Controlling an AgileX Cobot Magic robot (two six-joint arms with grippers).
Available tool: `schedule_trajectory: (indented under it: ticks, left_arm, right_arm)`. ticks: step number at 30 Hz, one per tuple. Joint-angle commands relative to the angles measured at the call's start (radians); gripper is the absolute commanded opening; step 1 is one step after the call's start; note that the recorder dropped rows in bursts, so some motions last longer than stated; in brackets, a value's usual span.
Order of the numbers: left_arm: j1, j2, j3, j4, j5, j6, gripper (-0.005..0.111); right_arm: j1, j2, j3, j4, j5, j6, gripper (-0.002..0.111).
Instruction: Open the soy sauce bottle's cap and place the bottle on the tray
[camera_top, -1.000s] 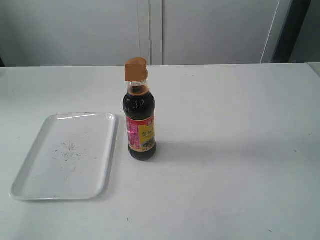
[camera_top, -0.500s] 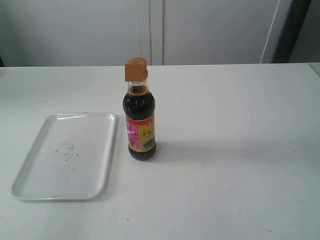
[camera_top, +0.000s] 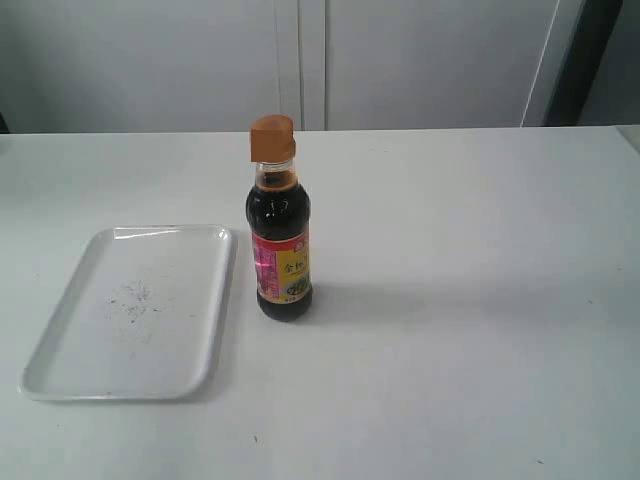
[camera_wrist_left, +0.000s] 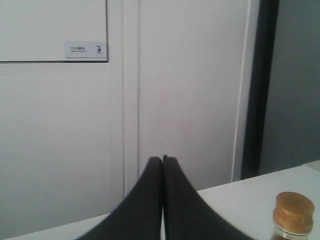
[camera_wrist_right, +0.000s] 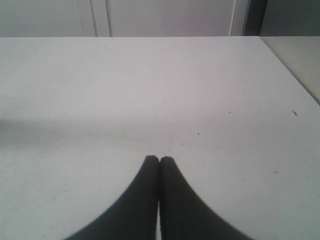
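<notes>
- Nothing has shifted over the last second: the soy sauce bottle (camera_top: 280, 235) stands upright in the same spot on the desk (camera_top: 470, 300), and the cap (camera_top: 272, 138) sits shut on its neck just as before. I'd say the task has not really begun; neither step shows any progress.
- The left gripper (camera_wrist_left: 162, 159) has its fingers pressed together with nothing between them. It hangs off the desk surface, looking toward the back wall, with the cap (camera_wrist_left: 293, 207) peeking into its view low at one corner.
- The right gripper (camera_wrist_right: 159, 159) is likewise closed and empty, pointing across bare desk. Neither arm reaches into the outside view yet.
- The tray (camera_top: 60, 360) lies flat just beside the bottle, on the left arm's side, with a thin strip of desk showing between its raised rim and the bottle's base. It holds only a few faint dark specks.
- There is wide open desk on the right arm's side and in front of the bottle, so either arm has plenty of room to come in. The move to the tray looks short, though the bottle must be lifted over that low rim.
</notes>
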Motion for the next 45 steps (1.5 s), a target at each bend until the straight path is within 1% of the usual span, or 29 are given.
schedule_trajectory:
  ticks: [1,4,6,9,10,12,14,15,17,19,20,21,26,33,39,45]
  left_arm:
    - [0.002,0.102,-0.04,0.055,-0.14,-0.024,0.0]
    - [0.002,0.167,-0.066,0.095,-0.233,-0.024,0.0]
    - [-0.013,0.199,-0.083,0.111,-0.243,-0.024,0.0]
    - [-0.056,0.245,-0.11,0.133,-0.241,-0.02,0.0]
    - [-0.08,0.263,-0.124,0.136,-0.241,-0.02,0.0]
    - [-0.117,0.289,-0.15,0.149,-0.244,-0.006,0.004]
    - [-0.157,0.319,-0.18,0.175,-0.242,0.015,0.02]
    - [-0.175,0.334,-0.192,0.18,-0.239,0.017,0.032]
    - [-0.204,0.363,-0.212,0.173,-0.237,0.017,0.06]
    - [-0.235,0.389,-0.232,0.162,-0.237,0.038,0.089]
    - [-0.247,0.399,-0.239,0.163,-0.235,0.055,0.1]
    - [-0.261,0.413,-0.248,0.163,-0.227,0.073,0.105]
    - [-0.323,0.472,-0.291,0.15,-0.177,0.091,0.105]
    - [-0.372,0.57,-0.362,0.131,-0.178,0.082,0.105]
    - [-0.379,0.667,-0.42,0.125,-0.178,0.051,0.105]
    - [-0.385,0.763,-0.443,0.108,-0.247,0.072,0.105]
  right_arm:
    - [-0.003,-0.006,0.002,-0.002,-0.003,0.005,0.0]
    - [-0.003,-0.006,0.002,-0.002,-0.003,0.005,0.0]
    - [-0.003,-0.006,0.002,-0.002,-0.003,0.005,0.0]
    - [-0.003,-0.006,0.002,-0.002,-0.003,0.005,0.0]
    - [-0.003,-0.006,0.002,-0.002,-0.003,0.005,0.0]
    - [-0.003,-0.006,0.002,-0.002,-0.003,0.005,0.0]
    - [-0.003,-0.006,0.002,-0.002,-0.003,0.005,0.0]
    - [-0.003,-0.006,0.002,-0.002,-0.003,0.005,0.0]
    - [-0.003,-0.006,0.002,-0.002,-0.003,0.005,0.0]
    - [-0.003,-0.006,0.002,-0.002,-0.003,0.005,0.0]
    - [-0.003,-0.006,0.002,-0.002,-0.003,0.005,0.0]
    - [-0.003,-0.006,0.002,-0.002,-0.003,0.005,0.0]
    - [-0.003,-0.006,0.002,-0.002,-0.003,0.005,0.0]
    - [-0.003,-0.006,0.002,-0.002,-0.003,0.005,0.0]
    - [-0.003,-0.006,0.002,-0.002,-0.003,0.005,0.0]
    - [-0.003,-0.006,0.002,-0.002,-0.003,0.005,0.0]
